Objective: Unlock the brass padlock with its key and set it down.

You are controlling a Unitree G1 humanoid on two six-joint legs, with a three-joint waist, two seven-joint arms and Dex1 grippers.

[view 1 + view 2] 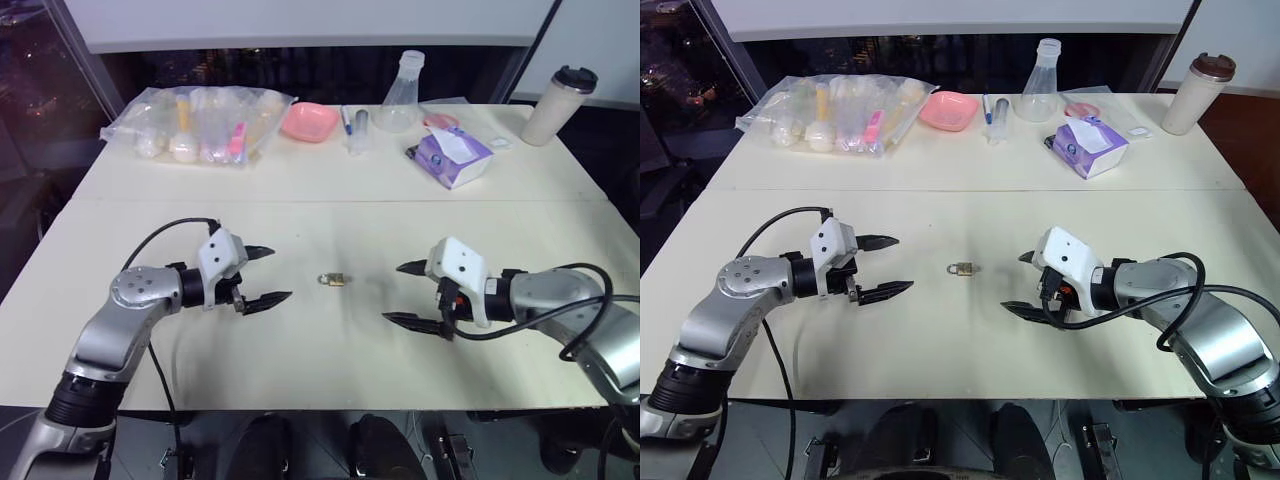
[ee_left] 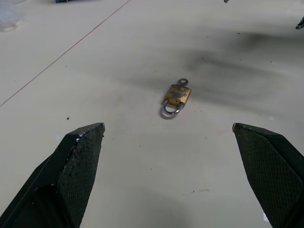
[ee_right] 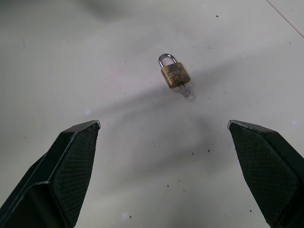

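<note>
The brass padlock (image 1: 333, 280) lies flat on the cream table (image 1: 320, 350), midway between my two grippers and touching neither. Its silvery shackle sits down in the body, and a small key (image 3: 186, 91) sticks out of its base. My left gripper (image 1: 280, 273) hovers to the padlock's left, open and empty, pointing toward it. My right gripper (image 1: 391, 292) hovers to its right, also open and empty. In the left wrist view the padlock (image 2: 176, 97) lies ahead of the spread fingers (image 2: 78, 161). The right wrist view shows the padlock (image 3: 174, 74) the same way.
Along the far table stand a clear bag of small items (image 1: 195, 125), a pink bowl (image 1: 308, 121), a glass flask (image 1: 403, 95), a purple tissue box (image 1: 453, 157) and a lidded tumbler (image 1: 560, 105). A seam (image 1: 320, 201) joins the two tabletops.
</note>
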